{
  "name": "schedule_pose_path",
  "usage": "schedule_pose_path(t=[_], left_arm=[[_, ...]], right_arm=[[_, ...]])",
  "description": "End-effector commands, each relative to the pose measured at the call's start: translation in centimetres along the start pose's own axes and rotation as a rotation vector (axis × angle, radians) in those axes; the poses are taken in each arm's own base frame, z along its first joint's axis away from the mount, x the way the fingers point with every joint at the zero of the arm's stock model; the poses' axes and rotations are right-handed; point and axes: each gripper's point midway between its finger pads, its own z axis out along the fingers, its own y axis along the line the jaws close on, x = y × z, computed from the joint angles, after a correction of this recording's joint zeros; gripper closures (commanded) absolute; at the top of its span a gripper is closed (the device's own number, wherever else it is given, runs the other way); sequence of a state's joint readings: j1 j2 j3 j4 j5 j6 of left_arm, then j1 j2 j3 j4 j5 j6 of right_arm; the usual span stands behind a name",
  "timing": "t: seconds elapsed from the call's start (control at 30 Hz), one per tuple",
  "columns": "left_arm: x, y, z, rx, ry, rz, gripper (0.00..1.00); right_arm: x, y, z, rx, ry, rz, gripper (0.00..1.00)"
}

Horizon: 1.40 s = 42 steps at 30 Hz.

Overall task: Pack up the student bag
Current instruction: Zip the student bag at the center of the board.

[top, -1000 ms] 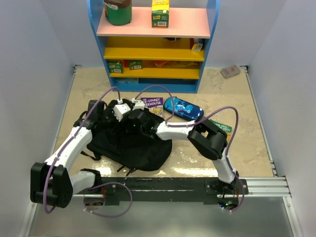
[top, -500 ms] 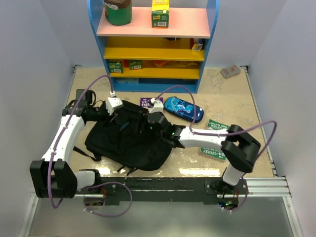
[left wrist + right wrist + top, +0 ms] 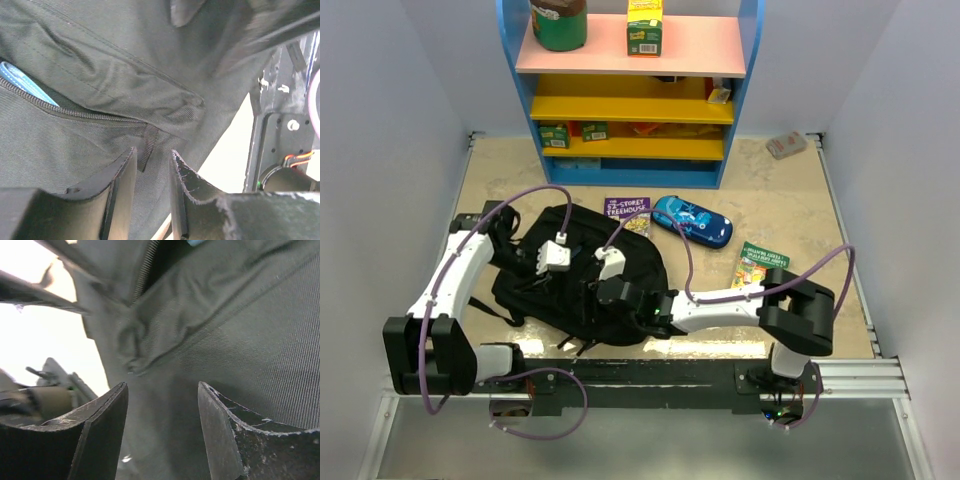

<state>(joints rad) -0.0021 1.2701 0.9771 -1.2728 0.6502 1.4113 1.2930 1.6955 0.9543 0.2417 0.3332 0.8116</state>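
I see a robot test cell — a beige table (image 3: 800,210) boxed in by plain white walls (image 3: 390,120), a metal mounting rail (image 3: 860,378) at its near edge, a toy-bright shelf unit (image 3: 695,45) (blue frame, pink and yellow boards) behind.

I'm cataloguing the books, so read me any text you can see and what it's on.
"52-STOREY TREEHOUSE": purple book.
Too small to read: the green book title.
Blurred: print on the yellow box on the pink shelf.
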Motion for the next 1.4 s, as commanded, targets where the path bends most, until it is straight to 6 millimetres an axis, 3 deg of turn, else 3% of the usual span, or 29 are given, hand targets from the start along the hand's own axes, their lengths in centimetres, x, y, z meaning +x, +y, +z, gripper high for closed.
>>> schedule_pose_path(t=[0.0,0.47,0.7,0.83,1.17,1.33,1.37], left_arm=[[0.0,-0.7,-0.2,0.02,0.002,0.106,0.64],[1.8,1.4,1.9,-0.019,0.071,0.081,0.68],[1.0,2.3,3.0,-0.045,0.067,0.066,0.8],[0.5,3.0,2.6,-0.076,0.065,0.046,0.99],[-3.0,5.9,-0.1,-0.213,-0.048,-0.019,1.0],[-3.7,5.5,0.2,-0.181,-0.085,-0.035,1.0],[-3.4,4.5,0.6,-0.137,-0.074,-0.021,1.0]], right_arm=[[-1.0,0.2,1.0,0.03,-0.034,-0.016,0.4],[2.0,-1.7,0.6,0.072,0.013,-0.034,0.49],[3.1,-3.1,-0.6,0.103,0.011,-0.052,0.54],[3.5,-4.5,-1.9,0.116,-0.005,-0.047,0.56],[6.1,-7.8,-3.6,0.173,0.029,-0.098,0.69],[8.0,-8.6,-4.5,0.219,0.049,-0.163,0.74],[7.4,-8.4,-4.6,0.225,0.03,-0.156,0.68]])
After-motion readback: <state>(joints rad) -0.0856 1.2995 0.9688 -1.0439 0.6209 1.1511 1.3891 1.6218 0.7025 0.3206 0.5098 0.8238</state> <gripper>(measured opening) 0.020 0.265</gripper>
